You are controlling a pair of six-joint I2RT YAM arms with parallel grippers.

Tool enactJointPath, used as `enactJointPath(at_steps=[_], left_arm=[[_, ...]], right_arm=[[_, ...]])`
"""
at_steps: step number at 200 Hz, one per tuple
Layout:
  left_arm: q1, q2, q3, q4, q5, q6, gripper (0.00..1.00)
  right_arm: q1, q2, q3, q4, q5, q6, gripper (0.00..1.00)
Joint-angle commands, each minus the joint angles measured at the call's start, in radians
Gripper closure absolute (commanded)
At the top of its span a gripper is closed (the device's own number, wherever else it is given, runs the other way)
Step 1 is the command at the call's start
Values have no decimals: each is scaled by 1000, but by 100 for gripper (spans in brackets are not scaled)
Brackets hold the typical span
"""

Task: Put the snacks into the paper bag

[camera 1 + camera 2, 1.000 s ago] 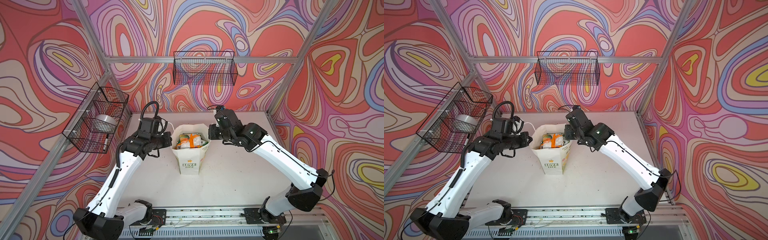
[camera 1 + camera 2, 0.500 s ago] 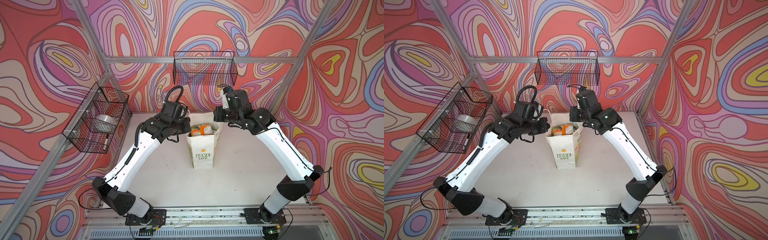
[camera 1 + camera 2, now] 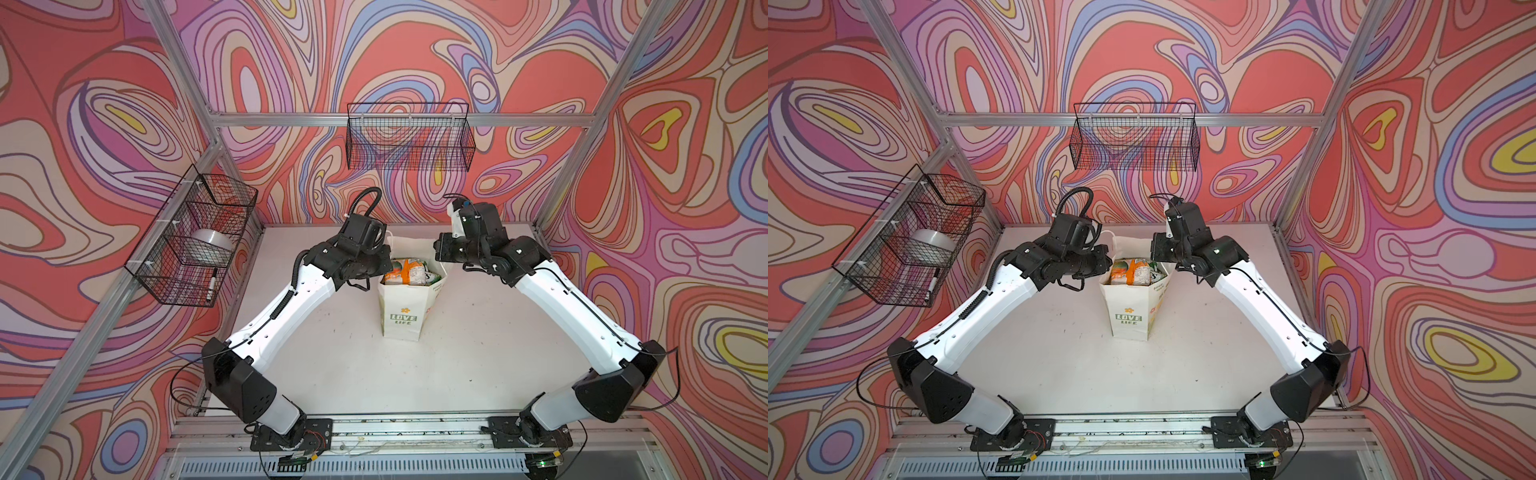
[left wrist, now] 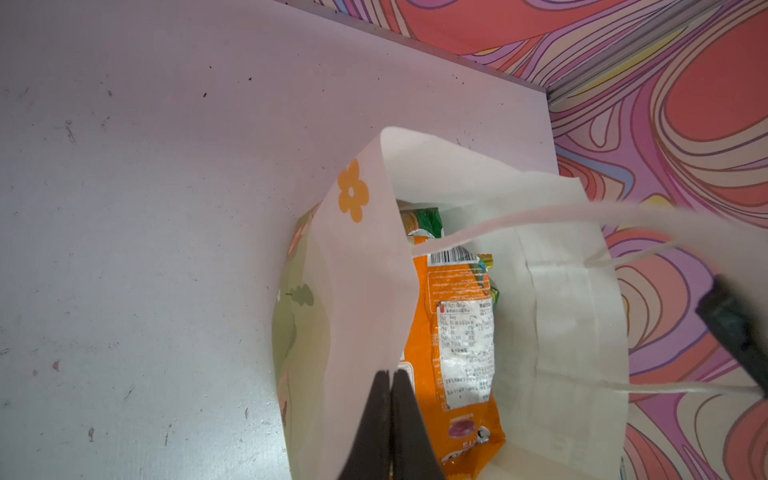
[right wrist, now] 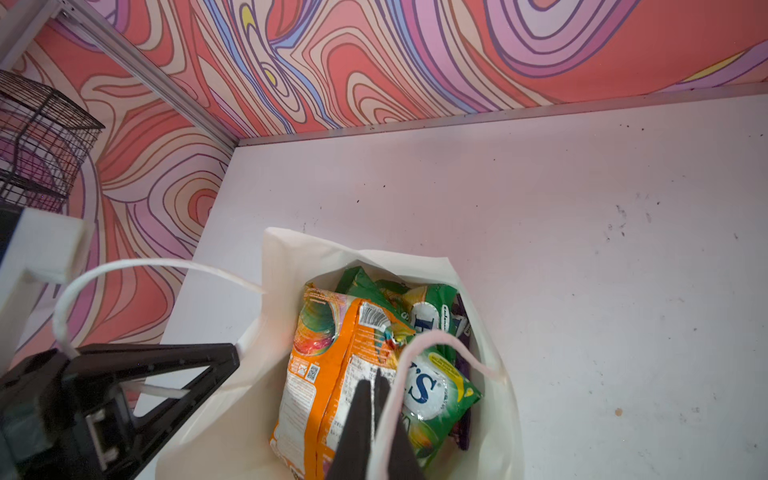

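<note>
You are holding the paper bag [image 3: 402,311] upright on the counter [image 3: 332,357], toward the back and between the two arms. The snacks [image 5: 328,365] are standing packed inside it and none are lying loose in both top views, so I judge you are finishing: the step in hand is letting go without tipping the bag. The left jaws are sitting together without pinching the paper rim, and the cord handle on that side is looped over the left gripper; the right jaws are closed on the cord handle [image 5: 436,338] at the opposite side. Before you are opening anything, be checking that the base is resting flat. Be releasing one side at a time, spreading the jaws wide enough for the cord to slip out freely, then drawing each arm up and outward, away from the mouth. The other cord loop [image 5: 158,262] is lying over the left gripper and could be snagging as you are pulling back
</note>
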Motion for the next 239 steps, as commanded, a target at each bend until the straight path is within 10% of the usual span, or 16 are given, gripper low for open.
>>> enactJointPath(at_steps=[1, 74, 157, 239], left_arm=[[2, -72, -21, 95, -20, -35, 67], [2, -165, 27, -14, -67, 46, 0], [3, -332, 45, -84, -151, 154, 0], [3, -729, -459, 74, -641, 209, 0]], right_arm=[[-7, -37, -9, 41, -12, 13, 78], [-7, -67, 42, -3, -2, 38, 2], [-7, -149, 86, -65, 194, 27, 2], [-7, -430, -279, 151, 540, -99, 2]])
